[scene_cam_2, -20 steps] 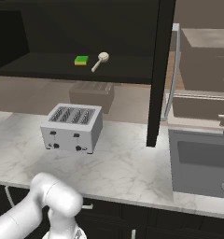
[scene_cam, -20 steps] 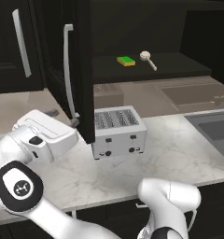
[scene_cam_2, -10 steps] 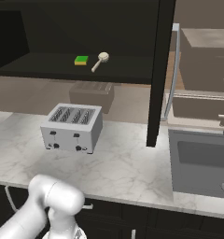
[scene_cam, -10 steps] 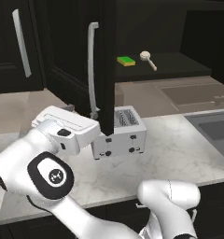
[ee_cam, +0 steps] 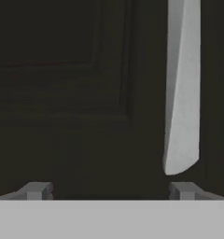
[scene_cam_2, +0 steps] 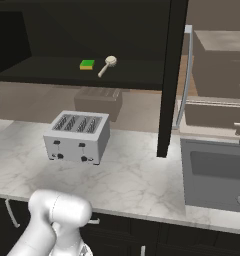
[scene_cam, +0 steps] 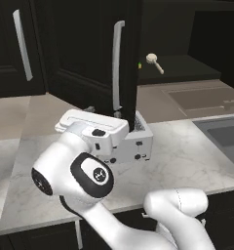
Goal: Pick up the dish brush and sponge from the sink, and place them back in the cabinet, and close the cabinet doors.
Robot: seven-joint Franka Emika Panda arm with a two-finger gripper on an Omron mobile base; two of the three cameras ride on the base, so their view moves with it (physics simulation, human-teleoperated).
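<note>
End effector is held with fingers wide apart, gripping nothing, facing cabinet door beside its silver handle; sponge and dish brush are seen on shelf.

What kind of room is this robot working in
Most likely a home kitchen, a rendered one. A four-slot toaster stands on a marble counter, a dark sink is set into it at the right, and a black wall cabinet above holds a sponge and dish brush.
</note>
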